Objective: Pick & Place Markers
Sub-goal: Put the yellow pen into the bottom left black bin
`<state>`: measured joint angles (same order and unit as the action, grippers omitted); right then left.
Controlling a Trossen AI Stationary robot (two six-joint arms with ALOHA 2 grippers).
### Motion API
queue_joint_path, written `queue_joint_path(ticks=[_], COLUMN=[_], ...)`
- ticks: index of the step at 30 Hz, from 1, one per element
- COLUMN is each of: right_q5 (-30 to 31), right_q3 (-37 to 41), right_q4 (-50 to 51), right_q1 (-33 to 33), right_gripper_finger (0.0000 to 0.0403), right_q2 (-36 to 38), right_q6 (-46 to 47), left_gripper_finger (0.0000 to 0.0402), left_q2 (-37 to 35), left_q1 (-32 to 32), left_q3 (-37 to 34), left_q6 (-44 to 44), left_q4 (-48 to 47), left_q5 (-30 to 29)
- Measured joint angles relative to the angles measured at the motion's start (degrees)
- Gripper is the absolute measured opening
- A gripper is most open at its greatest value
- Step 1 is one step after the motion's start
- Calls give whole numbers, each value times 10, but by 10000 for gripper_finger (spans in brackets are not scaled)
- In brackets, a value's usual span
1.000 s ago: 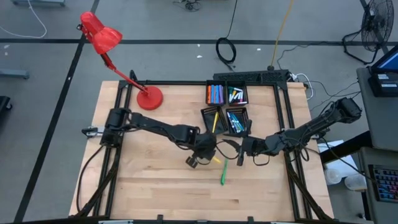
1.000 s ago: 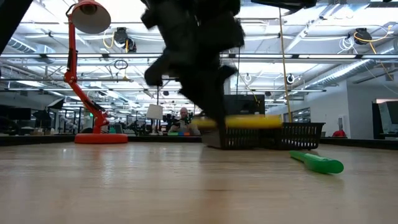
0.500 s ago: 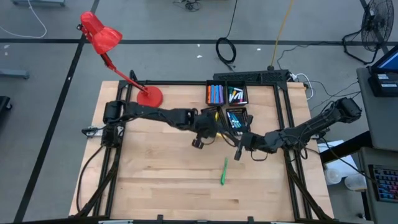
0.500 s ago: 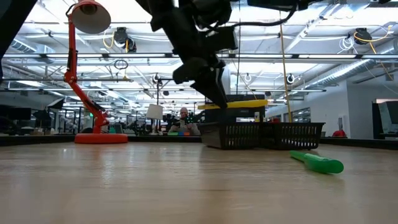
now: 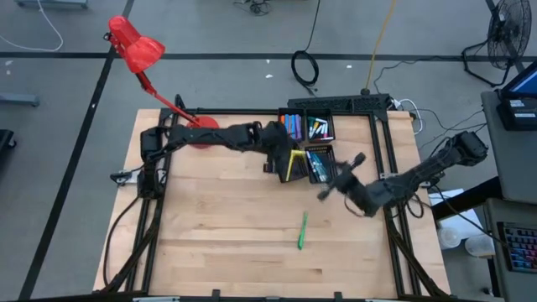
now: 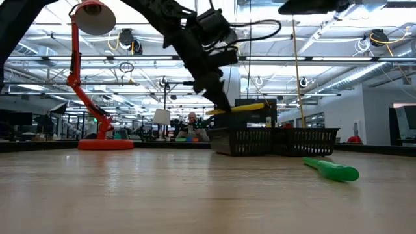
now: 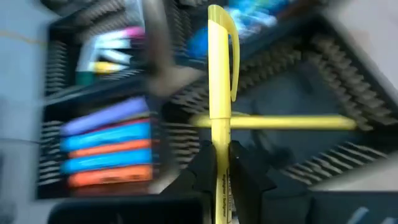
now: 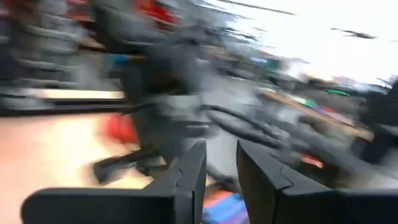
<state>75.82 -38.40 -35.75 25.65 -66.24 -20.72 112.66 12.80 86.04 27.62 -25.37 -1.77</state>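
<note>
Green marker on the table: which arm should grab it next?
Right. The right gripper is empty; the left gripper holds a yellow marker over the tray.

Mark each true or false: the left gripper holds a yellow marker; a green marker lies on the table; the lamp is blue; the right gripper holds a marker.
1. The left gripper holds a yellow marker. True.
2. A green marker lies on the table. True.
3. The lamp is blue. False: it is red.
4. The right gripper holds a marker. False: its fingers are apart with nothing between them.
</note>
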Motion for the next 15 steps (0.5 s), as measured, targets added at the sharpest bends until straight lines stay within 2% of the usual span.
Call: queue_joint_path(ticks=[3,7,10,15], right_q5=[67,74,79,80], right_q3=[-1,-1,-1,-1], right_q4=[-23,-33,-33,-34], right_q1=[4,15,18,23], right_gripper_finger=[75,75,75,75], right_q2=[2,3,3,3], right_q6=[-37,-55,-59,-64], left_gripper_finger=[21,26,35,28], left_q2=[1,2,2,2], left_q1=[-3,10,11,6], left_q3=[-2,-1,-3,-15], left_q6=[60,118,142,206], left_q4=[-27,-29,-27,-24], left_q5=[2,9,35,47])
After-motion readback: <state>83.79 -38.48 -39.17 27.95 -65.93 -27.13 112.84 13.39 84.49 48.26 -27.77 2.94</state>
